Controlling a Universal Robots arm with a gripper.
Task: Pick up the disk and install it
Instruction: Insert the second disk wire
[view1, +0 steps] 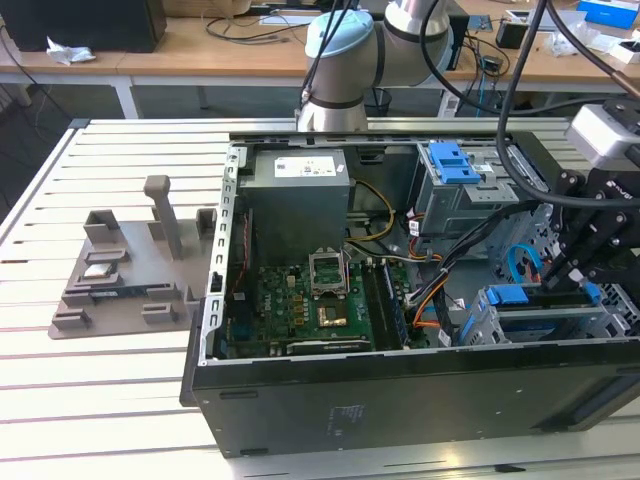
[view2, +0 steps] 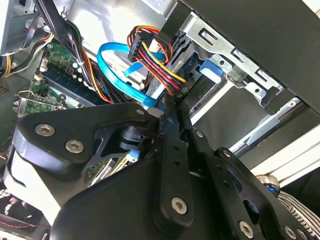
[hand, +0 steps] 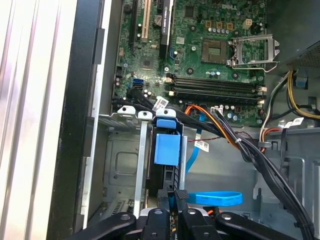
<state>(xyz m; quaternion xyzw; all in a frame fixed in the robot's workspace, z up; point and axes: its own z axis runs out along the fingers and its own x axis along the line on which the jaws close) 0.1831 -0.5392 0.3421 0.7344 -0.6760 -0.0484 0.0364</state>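
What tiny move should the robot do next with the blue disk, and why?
Probably a gentle push to slide the disk deeper into the metal cage. In the first wrist view the gripper sits right at the disk's end, and the disk already stands lined up in the cage's slot. Whether it is fully in is unclear.
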